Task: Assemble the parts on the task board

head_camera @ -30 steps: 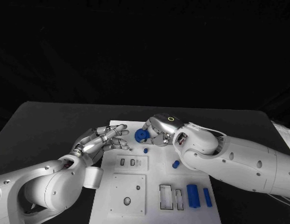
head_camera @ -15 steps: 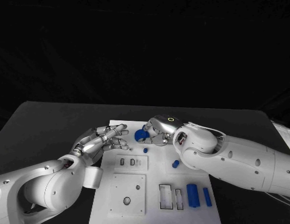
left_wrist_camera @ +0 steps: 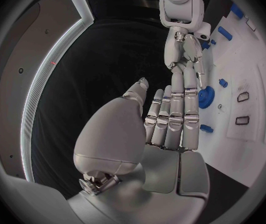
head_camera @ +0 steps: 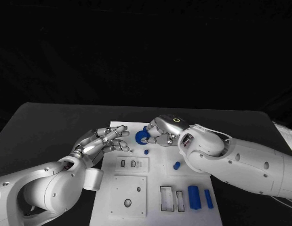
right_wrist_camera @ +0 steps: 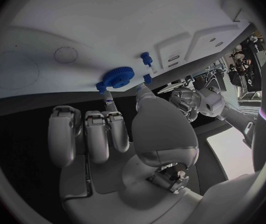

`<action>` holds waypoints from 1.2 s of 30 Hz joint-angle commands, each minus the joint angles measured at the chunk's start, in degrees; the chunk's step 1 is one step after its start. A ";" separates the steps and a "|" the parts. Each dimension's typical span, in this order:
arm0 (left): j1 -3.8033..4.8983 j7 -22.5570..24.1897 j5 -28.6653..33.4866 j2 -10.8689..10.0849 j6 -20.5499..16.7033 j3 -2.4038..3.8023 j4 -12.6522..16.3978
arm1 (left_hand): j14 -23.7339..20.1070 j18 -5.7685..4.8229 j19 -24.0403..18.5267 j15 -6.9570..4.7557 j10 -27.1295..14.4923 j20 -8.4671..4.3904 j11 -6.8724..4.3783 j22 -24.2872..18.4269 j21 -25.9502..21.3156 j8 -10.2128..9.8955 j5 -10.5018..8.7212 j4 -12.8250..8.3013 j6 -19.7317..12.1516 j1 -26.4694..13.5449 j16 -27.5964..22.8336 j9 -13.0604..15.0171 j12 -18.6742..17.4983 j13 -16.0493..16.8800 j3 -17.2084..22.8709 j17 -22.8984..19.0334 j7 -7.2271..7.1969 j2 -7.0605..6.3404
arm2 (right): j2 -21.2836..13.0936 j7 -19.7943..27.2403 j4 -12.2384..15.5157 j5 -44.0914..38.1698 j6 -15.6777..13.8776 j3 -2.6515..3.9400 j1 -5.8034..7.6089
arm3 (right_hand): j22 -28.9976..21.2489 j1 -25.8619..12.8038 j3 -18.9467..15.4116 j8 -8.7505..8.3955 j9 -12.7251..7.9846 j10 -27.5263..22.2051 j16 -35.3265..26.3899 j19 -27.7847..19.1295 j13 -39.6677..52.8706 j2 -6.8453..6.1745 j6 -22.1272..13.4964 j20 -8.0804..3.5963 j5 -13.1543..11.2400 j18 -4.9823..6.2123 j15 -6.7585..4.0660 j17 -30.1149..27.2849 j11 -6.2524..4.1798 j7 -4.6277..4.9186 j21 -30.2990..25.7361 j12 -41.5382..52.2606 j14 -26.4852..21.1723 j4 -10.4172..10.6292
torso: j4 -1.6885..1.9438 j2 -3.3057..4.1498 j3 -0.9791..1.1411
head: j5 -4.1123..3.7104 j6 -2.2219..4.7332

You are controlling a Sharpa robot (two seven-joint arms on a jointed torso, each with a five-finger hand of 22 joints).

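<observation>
My right hand (head_camera: pixel 165 131) is at the far end of the white rectangular task board (head_camera: pixel 158 176), and it has the thumb and one finger at a blue toothed gear wheel (head_camera: pixel 142 137). The other fingers are curled in beside them. In the right wrist view the gear wheel (right_wrist_camera: pixel 118 76) is seen just over the white plate, with a small blue piece on each side of it, but I cannot tell if it touches the plate.

My left hand (head_camera: pixel 105 142) holds nothing. Its fingers are stretched out and a little apart, over the left edge of the board, near the gear. In the left wrist view the fingers (left_wrist_camera: pixel 173 115) point toward my right hand (left_wrist_camera: pixel 184 52).

On the board, a small blue peg (head_camera: pixel 146 151) stands just in front of the gear, and a short blue cylinder (head_camera: pixel 177 165) lies more to the right. Near the close end two long blue bars (head_camera: pixel 200 197) lie side by side, beside two rectangular slots (head_camera: pixel 172 197). Two small slots (head_camera: pixel 127 164) are in a raised rectangle on the left part of the board.

The board lies on a flat black matte table (head_camera: pixel 51 127). Behind the table the room is fully dark.
</observation>
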 commanded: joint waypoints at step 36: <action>0.01 0.67 -0.01 -0.05 3.05 0.00 -2.67 | -1.06 0.56 -1.19 0.22 -0.25 -0.03 -0.11 0.11 0.39 -0.06 -0.14 -0.29 -0.29 0.06 -0.33 -0.03 -0.19 -0.01 0.89 0.06 -0.32 -0.06 | -20.37 24.58 -3.60 32.99 2.52 0.07 -1.62 | -1.01 14.58 0.62 -0.12 -0.07 3.56 -0.09 0.00 12.20 -1.15 0.24 0.46 -0.15 -0.88 0.21 14.20 0.27 -0.09 -0.32 -2.38 5.77 -10.58 | -2.34 -1.23 1.85 | 0.02 -0.07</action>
